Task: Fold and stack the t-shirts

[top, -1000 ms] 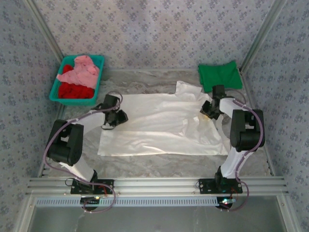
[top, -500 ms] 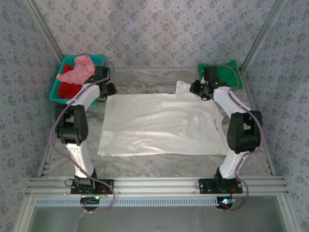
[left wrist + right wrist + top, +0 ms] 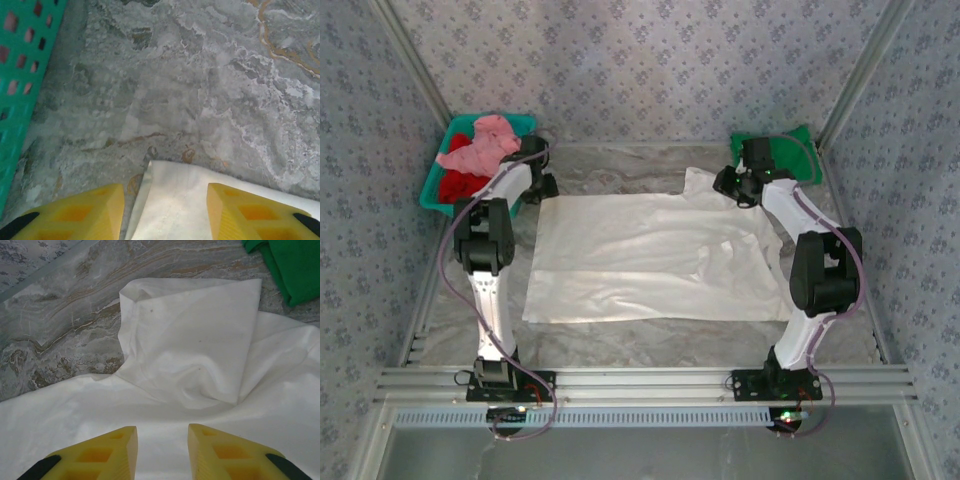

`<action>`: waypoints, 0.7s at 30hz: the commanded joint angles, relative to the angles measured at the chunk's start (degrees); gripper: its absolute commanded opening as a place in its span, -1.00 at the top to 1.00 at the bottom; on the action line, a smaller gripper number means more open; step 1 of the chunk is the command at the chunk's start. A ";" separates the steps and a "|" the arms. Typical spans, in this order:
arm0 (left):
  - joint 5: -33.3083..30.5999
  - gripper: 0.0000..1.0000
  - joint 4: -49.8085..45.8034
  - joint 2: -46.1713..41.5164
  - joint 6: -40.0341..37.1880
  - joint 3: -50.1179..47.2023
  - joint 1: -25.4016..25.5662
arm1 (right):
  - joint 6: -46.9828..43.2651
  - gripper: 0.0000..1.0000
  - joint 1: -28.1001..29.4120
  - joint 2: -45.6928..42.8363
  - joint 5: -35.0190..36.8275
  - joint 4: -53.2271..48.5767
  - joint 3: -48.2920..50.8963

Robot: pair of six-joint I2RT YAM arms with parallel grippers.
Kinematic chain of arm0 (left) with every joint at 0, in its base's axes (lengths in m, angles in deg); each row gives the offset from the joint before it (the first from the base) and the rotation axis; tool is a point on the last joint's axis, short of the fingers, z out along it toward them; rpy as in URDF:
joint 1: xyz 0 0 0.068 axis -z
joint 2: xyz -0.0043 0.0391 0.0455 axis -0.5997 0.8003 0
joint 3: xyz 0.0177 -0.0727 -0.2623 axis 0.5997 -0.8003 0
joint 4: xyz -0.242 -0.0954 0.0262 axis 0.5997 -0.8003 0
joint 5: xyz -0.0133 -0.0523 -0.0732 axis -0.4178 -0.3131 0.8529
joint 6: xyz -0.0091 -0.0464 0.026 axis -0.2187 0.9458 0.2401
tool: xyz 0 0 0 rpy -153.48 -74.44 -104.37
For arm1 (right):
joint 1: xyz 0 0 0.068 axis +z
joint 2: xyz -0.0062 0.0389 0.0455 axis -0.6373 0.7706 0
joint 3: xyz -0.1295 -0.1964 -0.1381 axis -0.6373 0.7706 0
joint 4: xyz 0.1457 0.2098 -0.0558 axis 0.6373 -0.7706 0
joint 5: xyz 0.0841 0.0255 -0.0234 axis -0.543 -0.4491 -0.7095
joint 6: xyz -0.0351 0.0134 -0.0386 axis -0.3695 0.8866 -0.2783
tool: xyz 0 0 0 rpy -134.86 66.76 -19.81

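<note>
T-shirts number four. One large cream-white shirt lies spread flat across the middle of the desk, its far right sleeve folded over on itself. One green shirt sits folded at the far right corner, just beyond that sleeve. One pink shirt is heaped over one red shirt in the single green basket at the far left corner.

Two tools reach to the white shirt's far edge. The left tool hangs over its far left corner, beside the basket, fingers well apart with the cloth corner lying loose between them. The right tool hangs by the folded sleeve, fingers a narrow gap apart and gripping nothing.

The pink shirt and the left arm cover most of the red shirt. The right arm hides part of the green shirt and the white shirt's right edge.
</note>
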 commanded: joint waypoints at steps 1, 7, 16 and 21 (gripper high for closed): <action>-0.08 0.07 -4.97 2.94 -1.48 4.68 -0.72 | -0.92 0.31 -0.60 -0.76 -0.80 0.92 0.92; 1.80 0.15 -5.15 4.76 -1.20 5.91 -0.70 | -0.65 0.31 -0.75 -1.02 -1.14 1.09 0.57; 2.83 0.22 -3.74 2.86 0.72 1.02 -0.83 | -0.57 0.31 -1.17 -1.99 -1.45 1.30 0.40; 3.40 0.58 -4.03 3.16 0.42 1.91 -0.85 | -0.24 0.31 -1.53 -1.90 -1.78 1.62 0.65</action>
